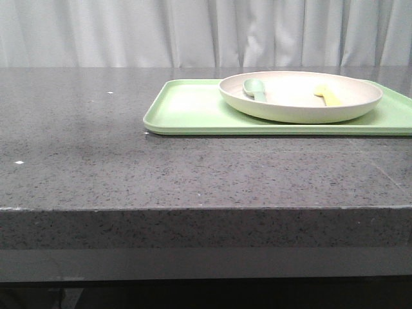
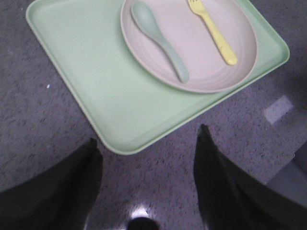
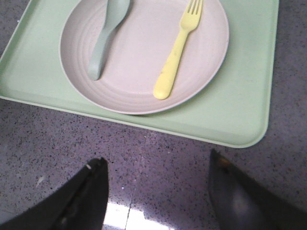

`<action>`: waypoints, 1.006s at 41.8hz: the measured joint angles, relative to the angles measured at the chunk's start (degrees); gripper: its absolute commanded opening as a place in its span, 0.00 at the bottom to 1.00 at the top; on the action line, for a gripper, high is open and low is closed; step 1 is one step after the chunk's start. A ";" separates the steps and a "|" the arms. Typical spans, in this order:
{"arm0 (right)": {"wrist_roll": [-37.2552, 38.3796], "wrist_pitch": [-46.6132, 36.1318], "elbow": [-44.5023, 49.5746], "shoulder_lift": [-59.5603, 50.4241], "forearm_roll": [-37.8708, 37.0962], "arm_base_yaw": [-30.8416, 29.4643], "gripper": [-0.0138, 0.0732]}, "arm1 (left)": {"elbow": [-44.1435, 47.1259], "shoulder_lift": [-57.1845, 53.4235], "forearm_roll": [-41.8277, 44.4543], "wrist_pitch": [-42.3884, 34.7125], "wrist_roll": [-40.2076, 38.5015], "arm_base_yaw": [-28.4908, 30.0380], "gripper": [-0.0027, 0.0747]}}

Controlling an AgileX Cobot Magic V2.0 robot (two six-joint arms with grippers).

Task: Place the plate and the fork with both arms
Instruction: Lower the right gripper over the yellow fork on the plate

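Green tray (image 1: 193, 109) sits on the dark speckled tabletop (image 1: 129, 161), toward my right side in the front view. On it rests the cream plate (image 1: 300, 111), off toward the tray's right end. Inside the plate lies the yellow fork (image 3: 176, 50), flat, and beside it, apart, a grey-green spoon (image 3: 106, 36). Neither touches the other. My left pincer (image 2: 146, 153) hangs over bare tabletop just off a tray corner, fingers (image 2: 216, 182) spread wide, nothing between them. My right pincer (image 3: 158, 167) hovers over the tabletop just short of the tray's long edge, fingers (image 3: 86, 196) likewise apart and empty. Neither arm shows in the front view.
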 measured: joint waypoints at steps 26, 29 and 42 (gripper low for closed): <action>15.29 12.10 -24.22 29.80 -12.90 9.46 0.63 | 31.03 -31.49 -3.26 -0.31 7.91 6.48 0.58; 16.17 13.48 -27.47 32.98 -13.62 9.46 0.63 | 31.71 -32.25 -3.26 -0.20 7.91 6.48 0.58; 20.38 17.70 -42.28 45.32 -13.65 8.65 0.63 | 31.96 -32.64 -3.26 0.24 7.91 6.48 0.58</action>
